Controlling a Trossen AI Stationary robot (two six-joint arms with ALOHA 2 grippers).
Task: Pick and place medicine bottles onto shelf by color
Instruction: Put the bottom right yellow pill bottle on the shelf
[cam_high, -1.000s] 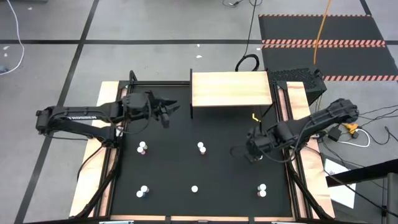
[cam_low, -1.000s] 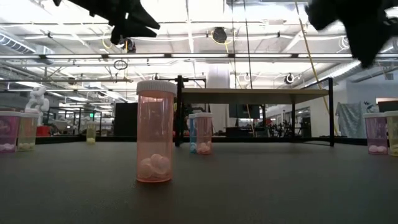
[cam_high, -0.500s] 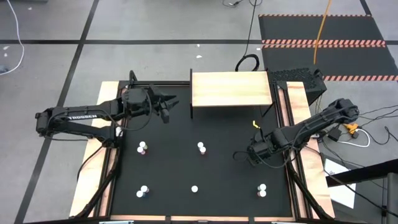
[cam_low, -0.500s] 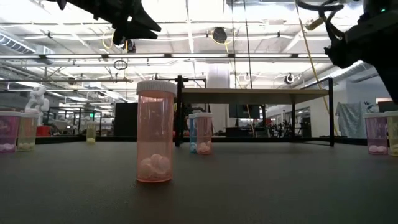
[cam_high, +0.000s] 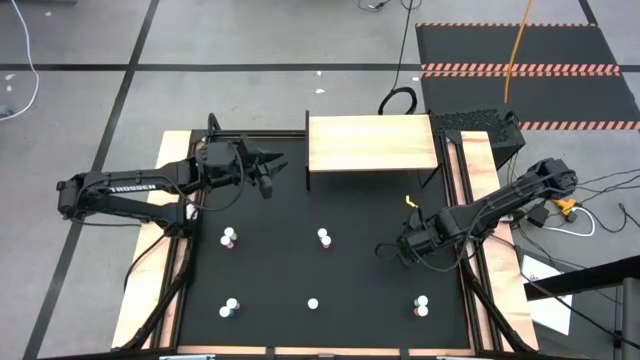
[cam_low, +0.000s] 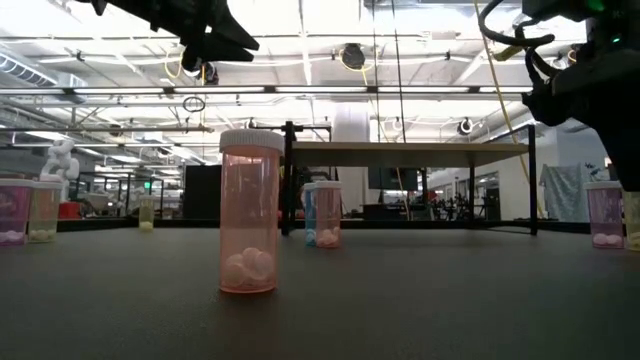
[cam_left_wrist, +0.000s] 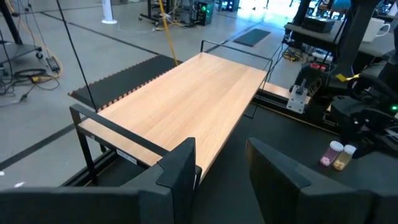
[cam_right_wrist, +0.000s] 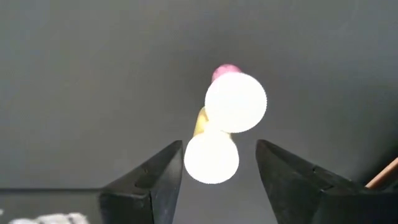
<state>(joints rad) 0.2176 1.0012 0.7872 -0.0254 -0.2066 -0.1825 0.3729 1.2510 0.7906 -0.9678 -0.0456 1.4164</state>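
The light-wood shelf (cam_high: 372, 142) stands on thin black legs at the table's far edge. Several white-capped medicine bottles stand upright on their bases on the black table, among them an orange one (cam_low: 248, 212) and a blue one (cam_low: 322, 215). A pink bottle (cam_right_wrist: 236, 102) and a yellow bottle (cam_right_wrist: 211, 157) stand side by side at the right. My right gripper (cam_right_wrist: 219, 146) points down over this pair, open, with a finger on either side of the yellow bottle's cap. My left gripper (cam_left_wrist: 221, 168) hangs open and empty by the shelf's left end (cam_high: 272, 170).
More bottles stand at mid-left (cam_high: 229, 237), centre (cam_high: 323, 237), near left (cam_high: 229, 307), near centre (cam_high: 313, 303) and near right (cam_high: 421, 305). Pale wooden strips (cam_high: 140, 300) edge the black table. Free room lies on the shelf top (cam_left_wrist: 186, 99).
My right gripper has come down toward the pink and yellow bottles at the table's right, still pointing down. Those bottles and the others have stayed put.
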